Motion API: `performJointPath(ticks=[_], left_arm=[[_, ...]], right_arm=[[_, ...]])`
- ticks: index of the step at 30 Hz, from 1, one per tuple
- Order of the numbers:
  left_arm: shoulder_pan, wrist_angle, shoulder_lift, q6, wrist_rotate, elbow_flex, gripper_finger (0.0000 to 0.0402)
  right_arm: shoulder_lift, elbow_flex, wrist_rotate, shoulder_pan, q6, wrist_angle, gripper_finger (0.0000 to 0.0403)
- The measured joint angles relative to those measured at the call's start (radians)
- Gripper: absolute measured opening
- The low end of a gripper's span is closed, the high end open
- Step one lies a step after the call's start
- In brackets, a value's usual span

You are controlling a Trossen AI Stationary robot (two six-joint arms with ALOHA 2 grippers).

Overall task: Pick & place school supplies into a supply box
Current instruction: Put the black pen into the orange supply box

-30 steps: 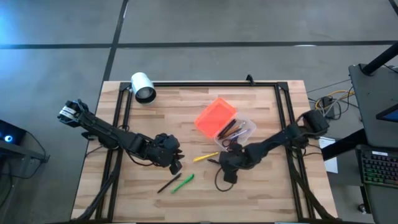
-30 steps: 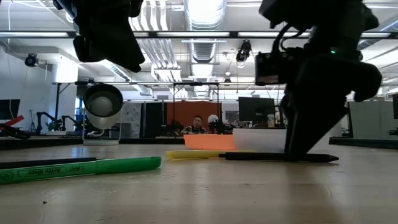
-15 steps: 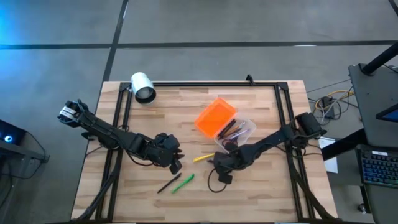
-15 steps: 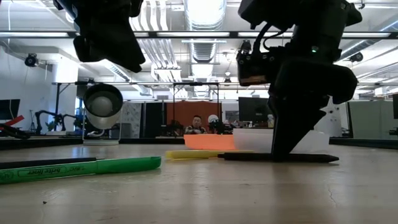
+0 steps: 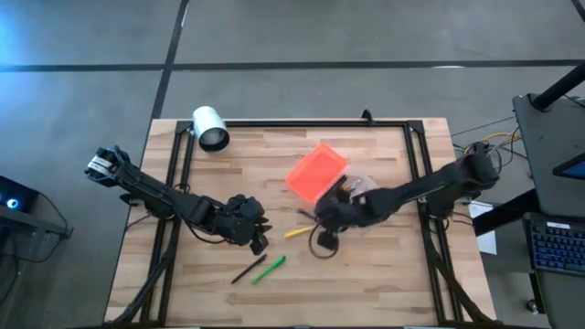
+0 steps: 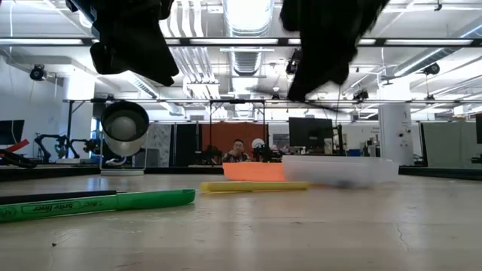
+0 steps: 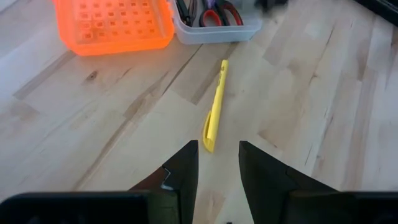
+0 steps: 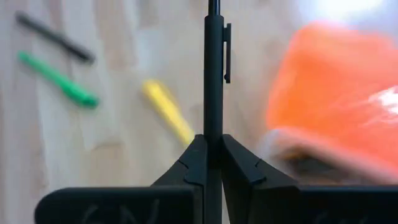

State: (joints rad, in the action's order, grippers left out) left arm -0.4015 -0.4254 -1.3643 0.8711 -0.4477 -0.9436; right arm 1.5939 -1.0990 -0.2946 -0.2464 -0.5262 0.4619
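Note:
My right gripper (image 5: 331,215) is shut on a black pen (image 8: 213,62) above the table, just near of the supply box. The box is clear (image 5: 358,190) with its bright orange lid (image 5: 317,172) lying beside it, and it holds pens and red-handled scissors (image 7: 217,12). A yellow marker (image 5: 302,231), a green marker (image 5: 271,267) and a black pen (image 5: 247,271) lie flat on the table. My left gripper (image 7: 217,168) is open and empty above the table, left of the yellow marker (image 7: 214,112). My right gripper pinches the black pen's barrel (image 8: 213,127) between its two fingertips (image 8: 189,158), some way from the clip (image 8: 227,53). The pen points along the fingers. It is lifted clear of the table. The pen's other end is hidden behind the gripper.
A white cylinder (image 5: 210,128) lies at the table's far left corner. A black frame rail (image 5: 302,123) runs along the far edge and both sides. A black cable loop (image 5: 320,247) hangs under my right gripper. Bare wood shows at the near right.
My right gripper has moved a little toward the table's left, then risen and gone toward the far edge and the supply box. The black pen, which lay flat on the table, is now lifted clear in its fingers.

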Motion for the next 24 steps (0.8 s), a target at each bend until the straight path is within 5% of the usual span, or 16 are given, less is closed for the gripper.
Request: performJointPath(ticks=[4, 9, 14, 24], left_arm=[[0.000, 0.007, 0.000, 0.002, 0.000, 0.000, 0.0098], [0.000, 0.007, 0.000, 0.025, 0.000, 0.000, 0.0098], [0.000, 0.006, 0.000, 0.048, 0.002, 0.000, 0.0098], [-0.001, -0.017, -0.001, 0.166, 0.123, 0.045, 0.0098]], right_arm=[[-0.096, -0.004, -0.073, 0.062, 0.103, 0.172, 0.0014], [-0.113, 0.052, -0.026, 0.169, 0.235, 0.382, 0.0014], [-0.075, 0.117, 0.051, 0.199, 0.481, 0.360, 0.0034], [-0.015, 0.127, -0.128, 0.197, 0.873, 0.344, 0.0120]])
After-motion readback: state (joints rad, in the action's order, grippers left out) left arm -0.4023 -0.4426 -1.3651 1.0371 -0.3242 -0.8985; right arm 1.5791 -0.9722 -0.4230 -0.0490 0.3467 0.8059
